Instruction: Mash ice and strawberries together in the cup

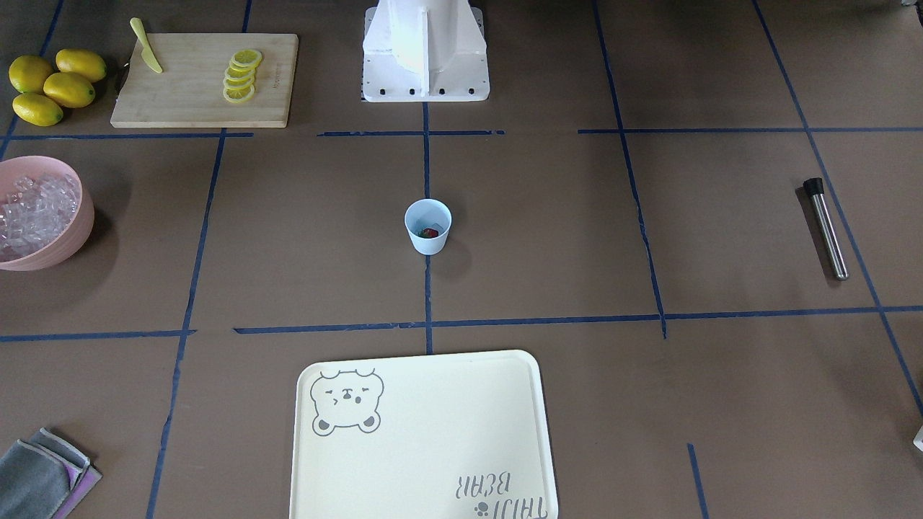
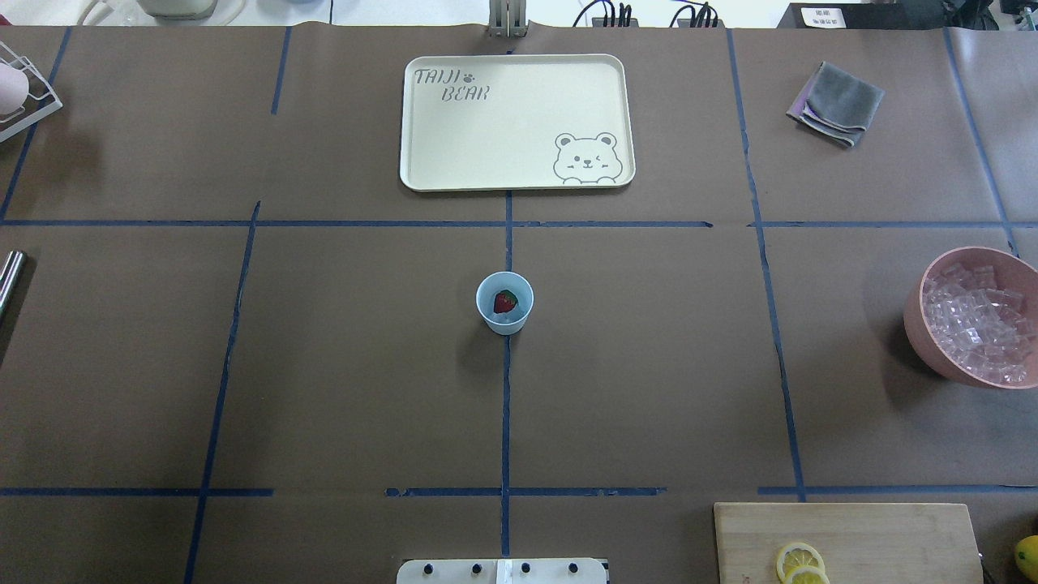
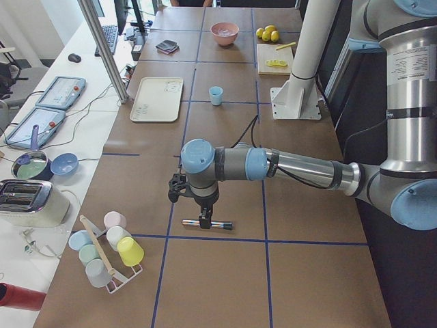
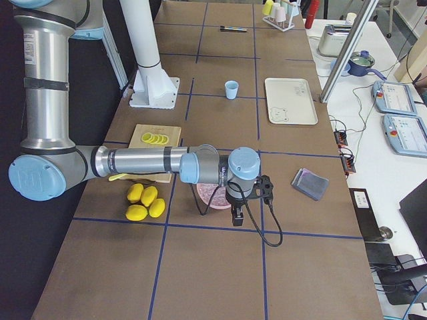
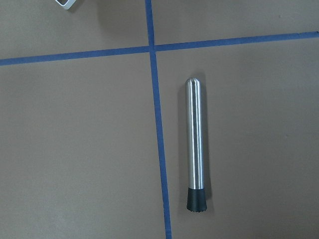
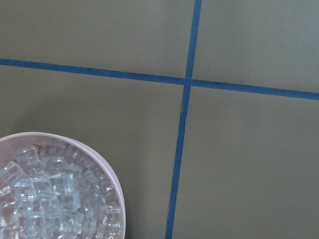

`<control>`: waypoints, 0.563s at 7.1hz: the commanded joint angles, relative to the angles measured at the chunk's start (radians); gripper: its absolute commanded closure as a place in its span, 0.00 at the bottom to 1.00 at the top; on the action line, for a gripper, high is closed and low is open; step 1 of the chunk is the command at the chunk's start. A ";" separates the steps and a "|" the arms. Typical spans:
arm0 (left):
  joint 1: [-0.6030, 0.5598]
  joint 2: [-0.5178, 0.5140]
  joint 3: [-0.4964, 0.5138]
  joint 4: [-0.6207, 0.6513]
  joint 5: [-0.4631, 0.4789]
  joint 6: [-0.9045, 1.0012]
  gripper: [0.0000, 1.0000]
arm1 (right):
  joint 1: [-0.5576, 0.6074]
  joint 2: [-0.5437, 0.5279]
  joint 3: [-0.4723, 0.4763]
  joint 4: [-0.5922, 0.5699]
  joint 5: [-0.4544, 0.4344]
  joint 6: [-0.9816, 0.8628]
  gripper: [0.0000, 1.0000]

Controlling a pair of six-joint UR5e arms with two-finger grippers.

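1. Broadly, the worktop (image 2: 365,365) is papered brown and crossed by blue tape (image 2: 505,405) in a loose grid. A white side bench (image 3: 85,147) runs along its far edge, carrying a toaster (image 3: 27,203) and trailing cables.
2. At the left end a rack of pastel cups (image 3: 109,249) stands on the paper. Near it a steel rod (image 5: 193,144) with a black cap lies flat, just beside a tape line. The left claw (image 3: 202,217) hangs well above the rod (only the side view shows it), open, though I cannot tell how far, and holding nothing.
3. In the middle the pale-blue cup (image 2: 504,324) stands upright on the centre tape line with the strawberry (image 2: 505,302) inside. I cannot tell whether any cubes lie with it. A cream tray (image 2: 519,122) printed with a bear lies beyond the cup, apart from it.
4. At the right are a folded grey cloth (image 2: 837,104) and a pink bowl (image 2: 920,341) heaped with ice (image 2: 977,324). The right claw (image 4: 236,217) hangs over that bowl, and it is open too, though I cannot tell how far either.
5. Nearest the robot on the right, a wooden cutting board (image 2: 851,535) bears lemon slices (image 2: 799,561) and a yellow knife (image 1: 146,47). Four whole lemons (image 1: 54,85) lie just beside it.
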 commanded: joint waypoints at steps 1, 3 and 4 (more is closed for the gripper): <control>0.003 -0.007 0.012 0.001 0.004 -0.004 0.00 | -0.002 0.004 -0.010 0.003 -0.003 -0.002 0.01; 0.003 -0.004 0.017 -0.002 0.003 -0.001 0.00 | -0.002 0.002 -0.031 0.009 -0.003 -0.002 0.01; 0.003 0.004 0.015 0.001 0.001 -0.004 0.00 | -0.002 -0.002 -0.030 0.012 -0.003 -0.002 0.01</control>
